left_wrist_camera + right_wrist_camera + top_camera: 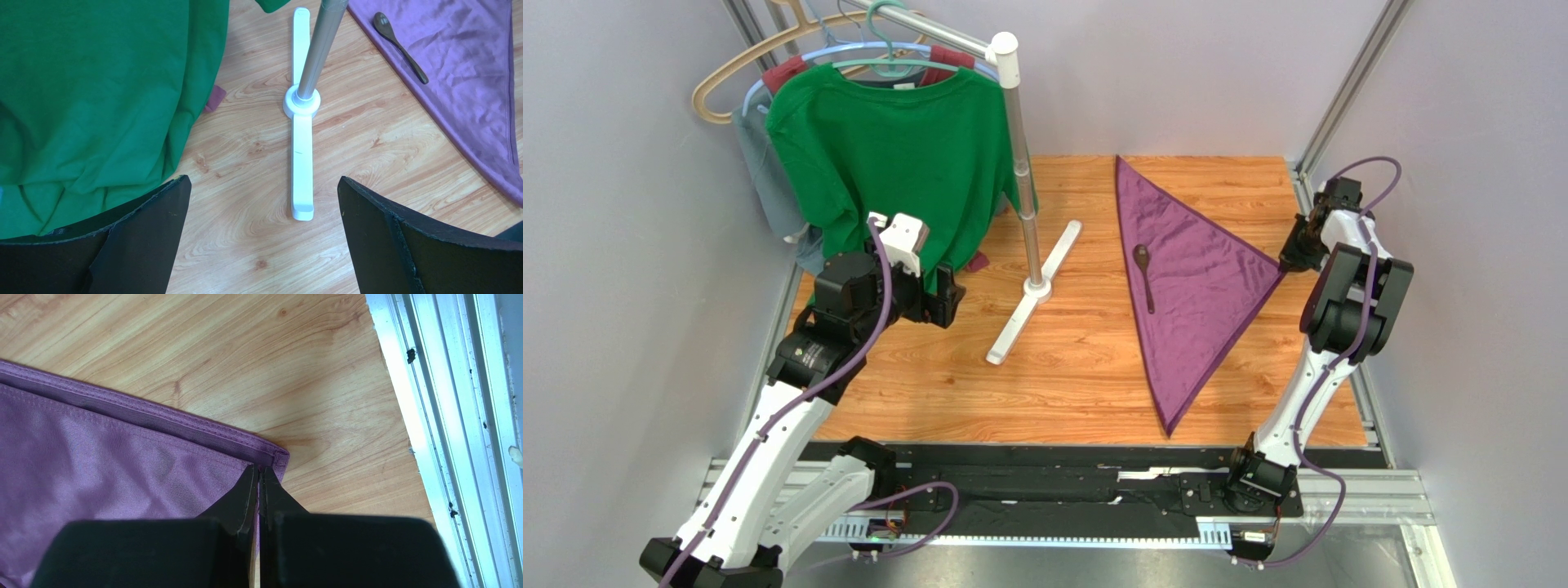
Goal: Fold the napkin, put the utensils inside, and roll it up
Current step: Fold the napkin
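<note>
One right tool (259, 473) pinching napkin (110, 459) corner in wrist view, spoon (1146, 279) overhead

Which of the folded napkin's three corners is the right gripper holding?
The corner pointing toward the right rail; the right gripper is shut on the napkin there. The far and near corners lie free.

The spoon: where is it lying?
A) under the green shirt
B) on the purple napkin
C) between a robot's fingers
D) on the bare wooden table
B: the spoon lies on top of the folded purple napkin, near its long straight edge.
</note>
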Controlling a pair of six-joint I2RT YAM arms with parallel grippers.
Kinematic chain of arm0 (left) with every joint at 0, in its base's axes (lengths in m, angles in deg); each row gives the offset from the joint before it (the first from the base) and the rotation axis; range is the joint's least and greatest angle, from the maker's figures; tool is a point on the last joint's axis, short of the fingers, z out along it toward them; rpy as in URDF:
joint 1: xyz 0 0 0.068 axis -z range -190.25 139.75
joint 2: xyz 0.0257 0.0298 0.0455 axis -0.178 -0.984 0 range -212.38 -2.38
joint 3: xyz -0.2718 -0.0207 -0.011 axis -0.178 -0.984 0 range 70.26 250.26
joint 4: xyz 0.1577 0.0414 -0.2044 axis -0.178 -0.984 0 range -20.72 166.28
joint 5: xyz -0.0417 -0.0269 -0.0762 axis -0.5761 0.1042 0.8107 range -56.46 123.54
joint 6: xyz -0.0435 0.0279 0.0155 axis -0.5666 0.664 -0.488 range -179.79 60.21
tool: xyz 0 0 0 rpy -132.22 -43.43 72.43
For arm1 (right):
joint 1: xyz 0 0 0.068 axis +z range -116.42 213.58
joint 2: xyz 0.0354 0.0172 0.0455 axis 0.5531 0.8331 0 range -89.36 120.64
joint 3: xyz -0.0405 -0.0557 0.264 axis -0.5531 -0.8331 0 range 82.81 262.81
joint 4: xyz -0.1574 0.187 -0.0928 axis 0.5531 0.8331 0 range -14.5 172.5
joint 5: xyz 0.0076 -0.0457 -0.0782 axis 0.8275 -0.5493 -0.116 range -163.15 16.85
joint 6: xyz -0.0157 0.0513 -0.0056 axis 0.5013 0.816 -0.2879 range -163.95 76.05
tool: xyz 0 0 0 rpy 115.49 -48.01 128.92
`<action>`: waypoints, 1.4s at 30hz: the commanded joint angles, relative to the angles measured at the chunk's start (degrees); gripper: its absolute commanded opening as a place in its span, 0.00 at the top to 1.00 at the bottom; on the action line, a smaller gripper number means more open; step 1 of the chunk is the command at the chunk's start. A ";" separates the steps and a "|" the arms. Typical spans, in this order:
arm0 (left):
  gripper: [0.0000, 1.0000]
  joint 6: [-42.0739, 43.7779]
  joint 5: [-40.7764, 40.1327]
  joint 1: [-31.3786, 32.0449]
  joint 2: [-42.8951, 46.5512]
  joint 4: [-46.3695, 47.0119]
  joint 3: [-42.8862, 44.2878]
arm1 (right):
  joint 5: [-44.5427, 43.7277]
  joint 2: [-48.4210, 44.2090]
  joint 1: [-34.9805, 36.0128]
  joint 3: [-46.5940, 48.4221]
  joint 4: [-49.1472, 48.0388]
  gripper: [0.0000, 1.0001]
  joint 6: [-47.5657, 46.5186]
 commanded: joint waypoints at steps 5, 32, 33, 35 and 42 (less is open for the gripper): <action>0.01 0.60 0.33 -0.32 0.78 0.94 -0.08 | -2.24 -3.62 -0.42 1.09 -1.17 1.00 -0.90; 0.01 0.69 0.06 -0.32 0.70 0.85 -0.17 | 0.39 -4.74 -0.77 -0.67 -3.81 0.66 -0.82; 0.01 0.69 0.06 -0.32 0.70 0.93 -0.17 | 0.39 -6.50 -0.51 -3.11 -4.33 0.61 -0.47; 0.01 0.69 0.15 -0.32 0.52 0.93 -0.08 | 0.83 -12.11 0.45 -5.93 -6.01 0.55 1.10; 0.01 0.60 0.77 -0.32 0.17 1.02 -0.17 | -2.15 -28.73 14.94 -18.32 -3.55 0.50 4.71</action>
